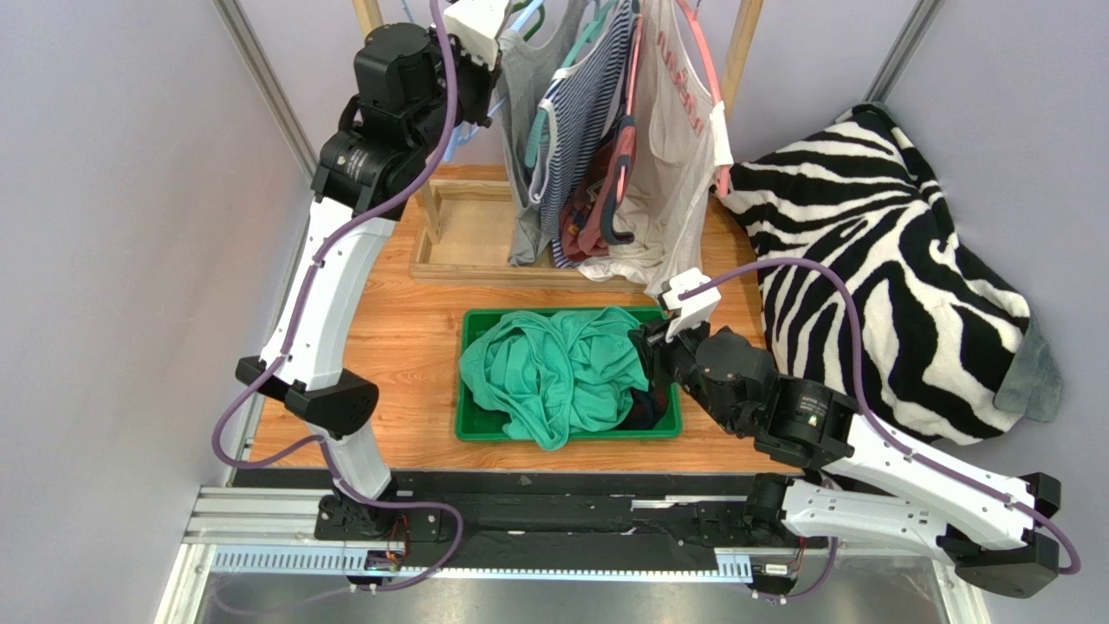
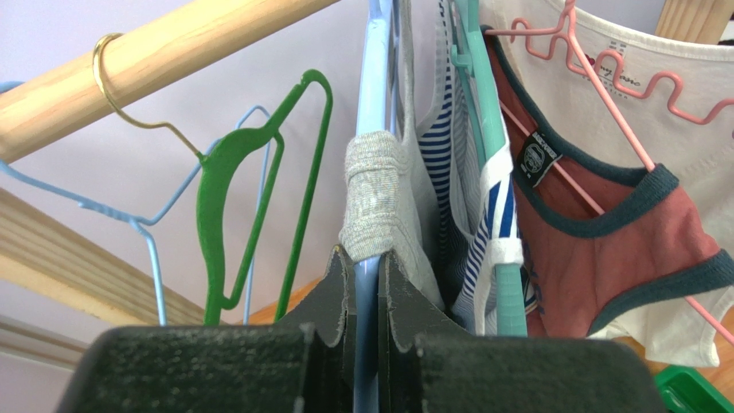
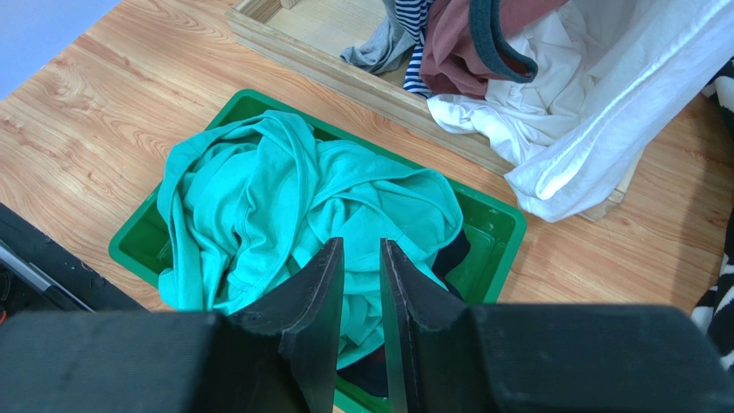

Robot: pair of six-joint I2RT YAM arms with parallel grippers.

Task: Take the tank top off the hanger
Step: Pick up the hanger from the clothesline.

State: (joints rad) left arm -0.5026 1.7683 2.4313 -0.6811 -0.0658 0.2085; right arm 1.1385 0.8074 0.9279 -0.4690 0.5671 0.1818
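A grey tank top [image 1: 527, 130] hangs on a light blue hanger [image 2: 372, 86] at the left end of the row on the rack. Its strap [image 2: 375, 194] is bunched around the hanger arm. My left gripper [image 1: 475, 33] is raised to the rack. In the left wrist view it [image 2: 366, 254] is shut on the blue hanger's arm just below the bunched strap. My right gripper [image 1: 647, 349] hovers high over the right side of a green bin [image 1: 475, 423]. Its jaws [image 3: 362, 245] stand narrowly apart and hold nothing.
The green bin [image 3: 495, 219] holds a teal garment [image 3: 258, 189] over something dark. A striped top, a red-brown tank top [image 2: 620, 241] and a white one on a pink hanger [image 2: 603, 77] hang beside the grey one. An empty green hanger [image 2: 241, 172] hangs left. A zebra blanket [image 1: 885, 247] lies right.
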